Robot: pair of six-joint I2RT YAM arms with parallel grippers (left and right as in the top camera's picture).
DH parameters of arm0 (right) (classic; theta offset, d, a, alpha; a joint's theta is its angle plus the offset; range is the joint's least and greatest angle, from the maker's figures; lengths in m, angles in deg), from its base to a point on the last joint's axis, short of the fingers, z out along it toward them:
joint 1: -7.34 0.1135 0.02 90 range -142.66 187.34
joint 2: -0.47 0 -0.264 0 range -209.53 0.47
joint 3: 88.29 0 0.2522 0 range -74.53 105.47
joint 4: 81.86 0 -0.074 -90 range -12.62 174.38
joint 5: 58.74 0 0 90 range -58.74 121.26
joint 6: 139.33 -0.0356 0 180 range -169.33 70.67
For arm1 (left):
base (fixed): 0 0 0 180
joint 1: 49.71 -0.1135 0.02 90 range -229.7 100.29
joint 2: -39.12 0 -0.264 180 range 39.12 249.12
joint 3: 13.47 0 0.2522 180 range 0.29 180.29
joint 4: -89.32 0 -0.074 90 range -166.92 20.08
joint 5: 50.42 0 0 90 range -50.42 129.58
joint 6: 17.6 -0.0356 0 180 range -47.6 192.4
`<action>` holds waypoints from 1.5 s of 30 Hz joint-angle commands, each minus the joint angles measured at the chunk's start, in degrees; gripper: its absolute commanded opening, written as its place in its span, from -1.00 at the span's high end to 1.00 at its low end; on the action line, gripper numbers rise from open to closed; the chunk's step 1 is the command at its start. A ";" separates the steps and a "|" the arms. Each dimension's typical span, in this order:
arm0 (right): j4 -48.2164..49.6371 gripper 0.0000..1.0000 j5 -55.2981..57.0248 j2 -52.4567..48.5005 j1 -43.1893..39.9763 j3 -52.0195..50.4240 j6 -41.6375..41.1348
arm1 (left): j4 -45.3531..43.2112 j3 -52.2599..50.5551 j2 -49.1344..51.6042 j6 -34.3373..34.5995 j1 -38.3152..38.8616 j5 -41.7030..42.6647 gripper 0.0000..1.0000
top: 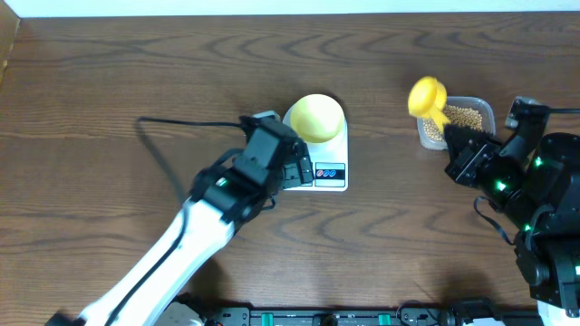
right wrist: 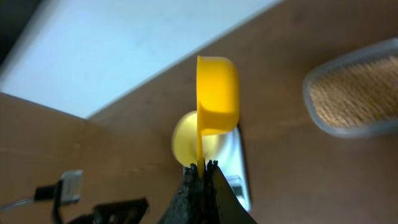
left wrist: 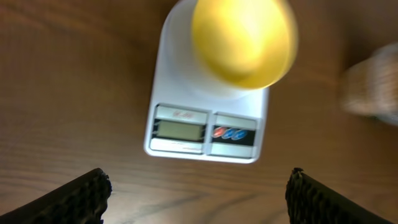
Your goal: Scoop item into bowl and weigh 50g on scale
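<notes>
Yellow plastic measuring scoop: I see it pinched by its thin handle between the pressed-together fingers of the right gripper, with the cup raised off the brown wooden table. From these views I cannot tell whether the cup carries a load. The tiny tan beans lie in the clear rounded plastic container, just beside the right gripper and near the scoop cup.

The small round pale-yellow bowl sits on the platform of the white digital kitchen scale. No beans show inside it, so I judge weighing not yet started. The left gripper is spread wide and empty, just short of the scale's display edge and apart from it.

Governing relation: the bowl lies to the left of the right gripper, well apart from the container. In the right wrist view the scoop's long axis, handle to cup, points almost straight at the bowl. The left arm is nearer the scale, but the right arm holds the tool, so I assign the transfer to the right arm.
</notes>
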 commanded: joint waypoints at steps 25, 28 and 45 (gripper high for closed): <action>-1.75 0.97 0.68 -0.37 -0.55 0.85 3.63 | -11.21 -0.04 23.76 -2.89 2.56 -3.41 -0.86; -1.73 0.97 0.68 -0.37 -0.55 0.85 3.61 | -11.74 -0.04 24.68 -2.86 2.56 -3.43 -0.86; -1.53 0.97 0.66 -0.37 -0.55 0.85 3.61 | -12.48 -0.04 26.71 -2.64 2.62 -5.70 -0.86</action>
